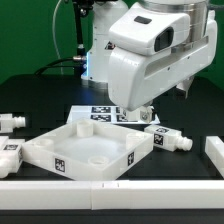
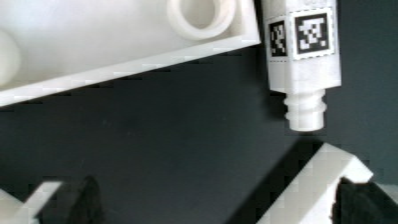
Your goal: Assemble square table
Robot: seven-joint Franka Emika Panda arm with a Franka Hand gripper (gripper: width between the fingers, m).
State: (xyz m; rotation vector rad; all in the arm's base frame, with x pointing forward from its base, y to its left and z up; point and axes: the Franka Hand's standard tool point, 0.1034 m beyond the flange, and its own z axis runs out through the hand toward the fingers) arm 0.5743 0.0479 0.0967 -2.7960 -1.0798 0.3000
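Early days — the gripper [image 2: 199, 168] holds nothing, fingers [image 2: 334, 175] wide apart. A loose leg [image 2: 299, 60] lies just ahead of the fingertips, beside the square top [image 2: 125, 72]; no leg looks fitted yet — all sockets seem unfilled.

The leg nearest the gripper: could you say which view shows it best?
The wrist view: the leg shows close up at the upper right, tag and ridged tip clear. The exterior view shows it small, on the exterior view's right, beside the tabletop.
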